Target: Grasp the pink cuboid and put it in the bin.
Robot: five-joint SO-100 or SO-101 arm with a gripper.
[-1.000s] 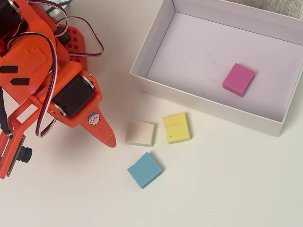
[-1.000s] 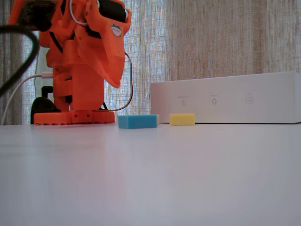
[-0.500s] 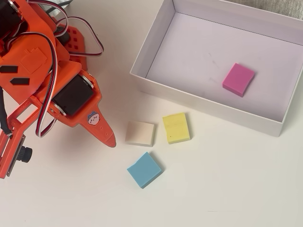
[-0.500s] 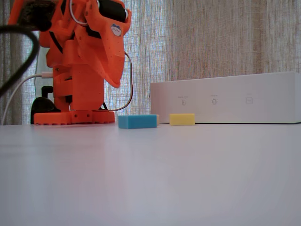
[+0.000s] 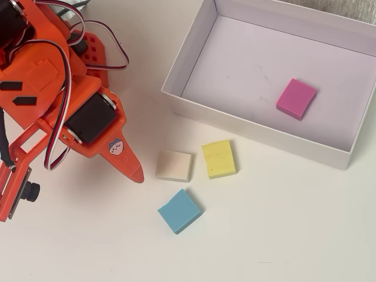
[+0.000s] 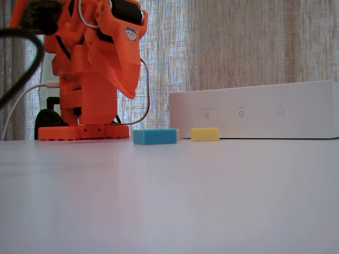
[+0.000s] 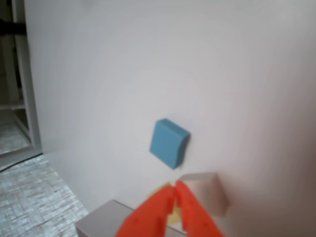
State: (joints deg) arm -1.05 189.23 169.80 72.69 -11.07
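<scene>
On the white table (image 5: 282, 235), the pink cuboid (image 5: 296, 98) is seen lying inside the bin (image 5: 252, 128), so the empty, pressed-together gripper (image 7: 176, 186) is best parked clear of the 3 remaining blocks.

Blue block (image 5: 179, 211); yellow block (image 5: 218, 158); beige block (image 5: 174, 165); table (image 5: 282, 235).

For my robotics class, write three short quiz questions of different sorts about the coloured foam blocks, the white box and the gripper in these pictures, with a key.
1. True or false: the small magenta-pink foam block lies inside the large shallow white cardboard box.
2. How many blocks lie on the table outside the box, in the overhead view?
3. Multiple choice: the orange two-finger gripper in the wrist view is (A) holding the blue foam block, (B) shut and empty, (C) wide open.

Key: 1 true. 2 three: blue, yellow foam block, beige foam block. 3 B.
</scene>
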